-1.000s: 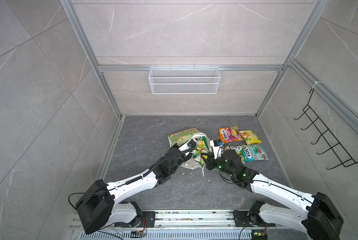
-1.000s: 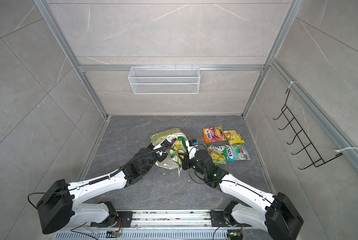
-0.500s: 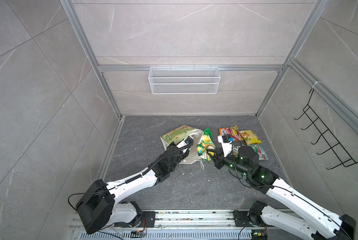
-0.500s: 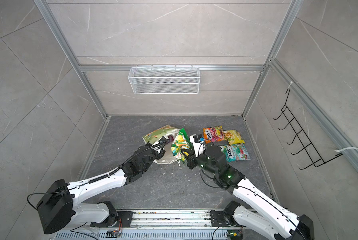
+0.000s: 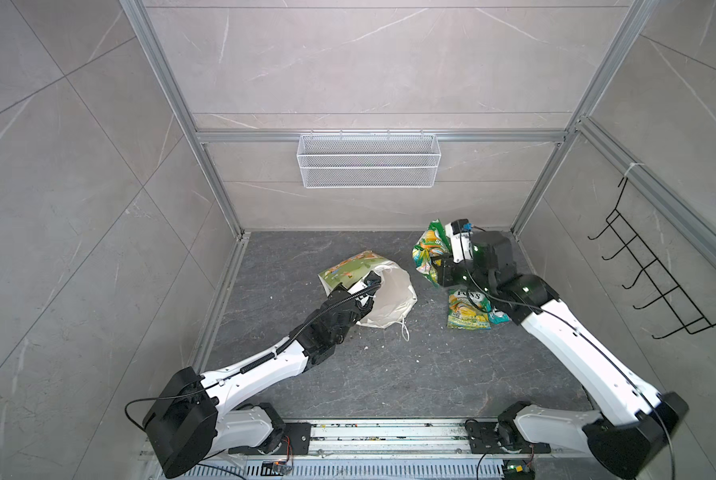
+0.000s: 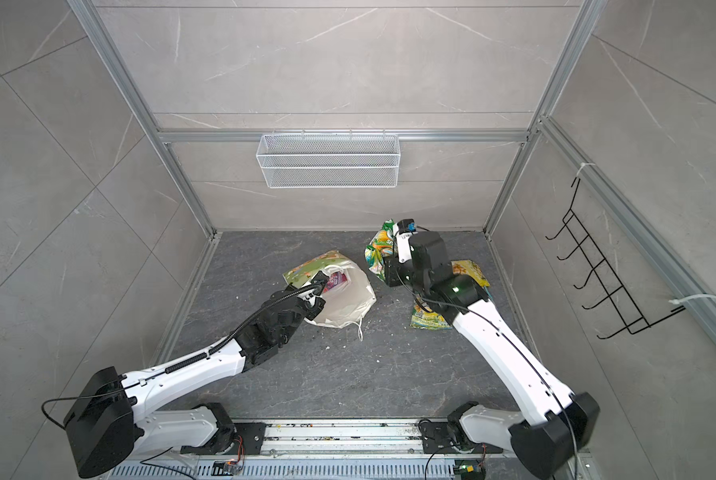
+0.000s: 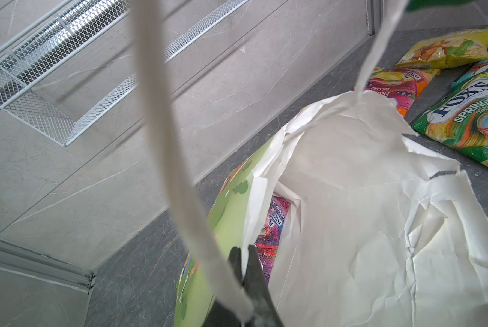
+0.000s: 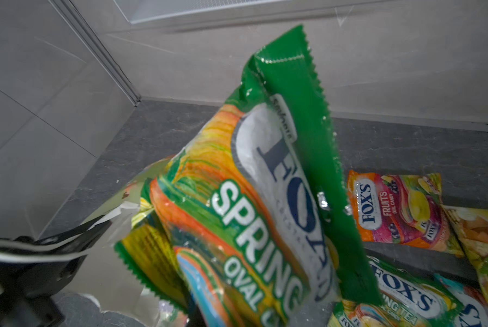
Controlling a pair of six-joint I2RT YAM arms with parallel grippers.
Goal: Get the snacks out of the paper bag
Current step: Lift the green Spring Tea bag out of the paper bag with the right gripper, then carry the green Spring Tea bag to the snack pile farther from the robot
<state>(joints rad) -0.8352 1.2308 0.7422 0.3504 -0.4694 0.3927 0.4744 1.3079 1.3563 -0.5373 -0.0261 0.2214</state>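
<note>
While held agape, paper bag contains purple pouch.

A white wire mesh basket hangs on the back wall at twelve o'clock, mounted under a metal rail. At three o'clock, a black wire hook rack is fixed to the side wall. Small pale crumbs dot the dark stone floor near the centre.
</note>
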